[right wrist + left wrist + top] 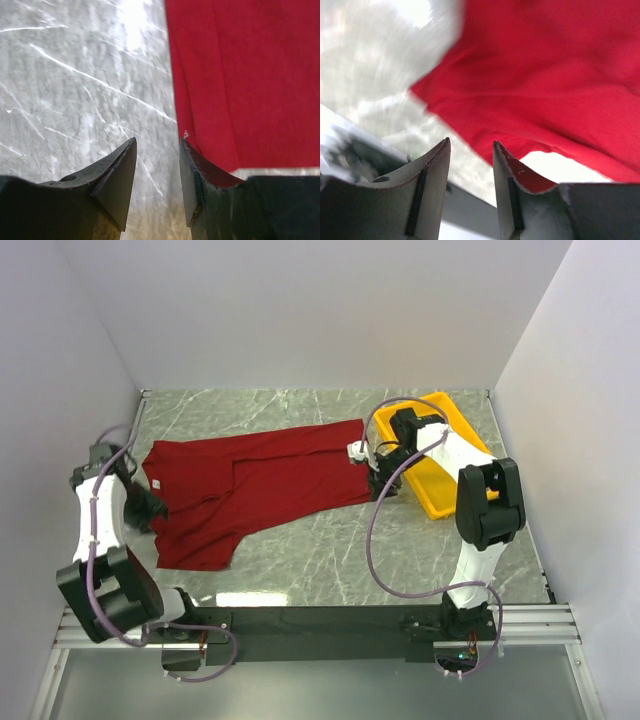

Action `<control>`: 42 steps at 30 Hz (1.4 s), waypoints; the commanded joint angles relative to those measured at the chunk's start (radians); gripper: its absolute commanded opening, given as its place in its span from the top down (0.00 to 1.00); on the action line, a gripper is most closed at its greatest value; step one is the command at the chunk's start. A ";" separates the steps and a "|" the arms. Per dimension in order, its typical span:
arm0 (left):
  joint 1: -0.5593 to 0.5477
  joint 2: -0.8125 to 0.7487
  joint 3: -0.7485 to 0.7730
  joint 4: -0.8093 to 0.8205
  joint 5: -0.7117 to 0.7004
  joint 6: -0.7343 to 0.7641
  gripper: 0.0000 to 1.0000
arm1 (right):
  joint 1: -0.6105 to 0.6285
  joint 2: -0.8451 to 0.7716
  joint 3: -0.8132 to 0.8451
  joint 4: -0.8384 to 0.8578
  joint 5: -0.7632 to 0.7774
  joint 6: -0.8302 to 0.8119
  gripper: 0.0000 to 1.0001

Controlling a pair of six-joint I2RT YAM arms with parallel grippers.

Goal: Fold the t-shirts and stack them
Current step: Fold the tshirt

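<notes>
While the dark red t-shirt (260, 480) lies loosely spread on the bench (330, 550) just beside the yellow tray (436, 498), I judge folding barely begun and nothing stacked. The right arm's fingers (117, 170), between tray and hem, and the left arm's fingers (432, 170), at the shirt's edge farthest from the tray, stand spread, holding nothing.

white-and-black left arm (95, 525) rises from its base, elbow folded low, upper link standing up, wrist turned inward. dark two-finger left hand (150, 508) (470, 145) sits low, jaws parted, nothing between them. white-and-black right arm (468, 565) reaches forward, forearm bent back to the left. dark two-finger right hand (358, 453) (157, 142) is low, angled down, jaws parted with a clear gap, gripping nothing.
</notes>
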 commanded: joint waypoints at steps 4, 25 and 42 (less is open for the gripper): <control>-0.201 -0.127 0.214 0.227 0.084 0.394 0.57 | 0.010 -0.003 0.071 -0.058 -0.068 -0.096 0.53; -0.218 -0.302 -0.227 -0.010 -0.011 1.048 0.48 | -0.049 -0.004 0.064 0.017 -0.154 -0.067 0.53; -0.186 -0.102 -0.314 0.255 0.022 1.032 0.49 | -0.070 -0.026 0.015 0.005 -0.130 -0.061 0.53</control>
